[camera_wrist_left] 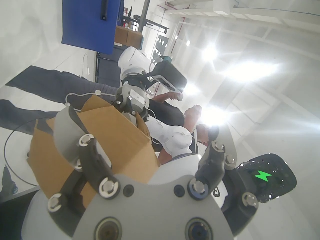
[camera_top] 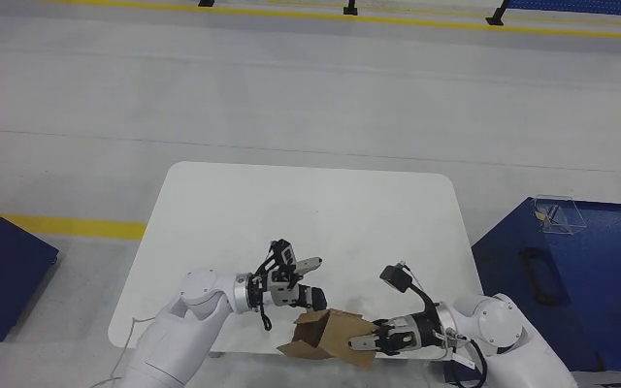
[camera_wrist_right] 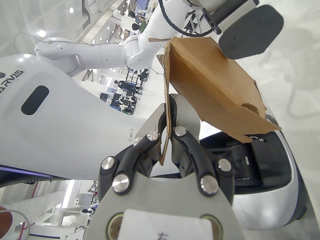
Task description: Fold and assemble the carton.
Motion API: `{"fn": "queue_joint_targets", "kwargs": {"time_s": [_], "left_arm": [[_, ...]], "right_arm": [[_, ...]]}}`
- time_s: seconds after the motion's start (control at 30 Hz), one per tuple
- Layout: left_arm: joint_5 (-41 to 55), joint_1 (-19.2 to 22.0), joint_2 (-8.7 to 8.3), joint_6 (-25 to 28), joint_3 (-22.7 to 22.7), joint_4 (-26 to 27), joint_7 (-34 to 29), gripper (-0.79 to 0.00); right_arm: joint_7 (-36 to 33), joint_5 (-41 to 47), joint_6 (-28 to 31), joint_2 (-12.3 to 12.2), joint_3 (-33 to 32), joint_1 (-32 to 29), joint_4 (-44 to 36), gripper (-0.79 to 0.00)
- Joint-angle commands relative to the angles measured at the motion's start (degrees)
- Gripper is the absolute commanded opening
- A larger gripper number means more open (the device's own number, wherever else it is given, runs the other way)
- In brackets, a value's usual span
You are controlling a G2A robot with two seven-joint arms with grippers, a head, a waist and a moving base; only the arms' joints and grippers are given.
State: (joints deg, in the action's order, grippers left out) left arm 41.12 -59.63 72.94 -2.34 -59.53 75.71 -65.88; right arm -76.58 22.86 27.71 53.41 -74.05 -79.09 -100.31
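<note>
Top looks down, wrist cameras close, sharing carton [camera_top: 333, 335]

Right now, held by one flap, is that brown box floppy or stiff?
Probably fairly stiff: the carton shows flat panels though the right end effector pinches only one flap. Likely light, since that thin pinch seems to hold it up. Its loose flaps would probably swing at their folds if pushed.

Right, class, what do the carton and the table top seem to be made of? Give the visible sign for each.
The carton looks like cardboard, probably corrugated: brown, matt, with creased folds and a ragged edge that shows its thickness. The table has a smooth, plain white top, perhaps laminate or plastic; the look leaves that open.
</note>
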Motion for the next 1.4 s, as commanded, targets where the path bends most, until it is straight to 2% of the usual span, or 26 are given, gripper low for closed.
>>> {"fn": "queue_joint_targets", "kwargs": {"time_s": [0.0,0.1,0.2,0.3,0.4,0.7,0.77,0.87,0.93,1.03,1.13,1.27,1.37], "left_arm": [[1.1,-0.6,0.07,1.2,-0.3,0.5,1.0,0.000],[-2.8,-0.5,0.00,-0.4,1.6,1.0,0.6,0.000],[-2.6,-0.4,0.04,-1.9,2.5,1.2,-1.2,0.000],[1.1,-0.5,0.19,-1.3,1.8,1.4,-1.3,0.000],[1.6,-1.0,0.22,4.3,0.4,2.4,0.2,0.000],[1.6,-1.0,0.22,4.3,0.4,2.4,0.2,0.000],[1.5,-1.2,0.20,4.3,0.4,2.6,0.5,0.000],[-10.0,-1.2,-0.84,6.9,-1.1,5.3,3.1,0.000],[-14.7,-2.2,-1.68,6.9,-2.5,8.8,1.8,0.000],[-23.4,-5.2,-3.27,7.1,-7.0,15.0,3.6,0.000],[-33.5,-8.4,-4.68,4.8,-10.2,21.9,4.5,0.000],[-46.2,-13.5,-5.77,4.0,-12.1,30.6,9.8,0.000],[-59.2,-16.8,-6.21,3.3,-12.8,35.4,18.8,0.000]], "right_arm": [[0.3,0.3,0.2,-0.1,0.7,0.2,0.1,-0.785],[1.1,0.6,1.1,-0.4,1.3,0.9,1.2,-0.785],[1.7,1.7,1.7,-0.5,1.5,1.7,2.4,-0.785],[1.8,2.6,1.8,-0.6,1.9,2.5,3.0,-0.785],[2.5,3.5,2.4,-0.5,2.0,2.7,3.6,-0.785],[2.5,3.5,2.4,-0.5,2.0,2.7,3.6,-0.785],[4.0,0.5,1.6,-0.6,2.0,2.8,2.8,-0.785],[4.7,-2.3,1.3,-0.8,0.9,2.8,2.0,-0.785],[4.2,-1.9,1.3,-1.1,-0.3,2.6,1.9,-0.785],[3.2,-0.8,1.3,-1.4,-1.7,2.1,1.9,-0.785],[2.6,0.2,1.5,-1.6,-2.4,1.8,2.0,-0.785],[2.6,1.0,1.5,-1.7,-3.0,1.8,2.1,-0.785],[2.5,1.2,1.4,-1.7,-3.2,2.0,2.2,-0.785]]}}
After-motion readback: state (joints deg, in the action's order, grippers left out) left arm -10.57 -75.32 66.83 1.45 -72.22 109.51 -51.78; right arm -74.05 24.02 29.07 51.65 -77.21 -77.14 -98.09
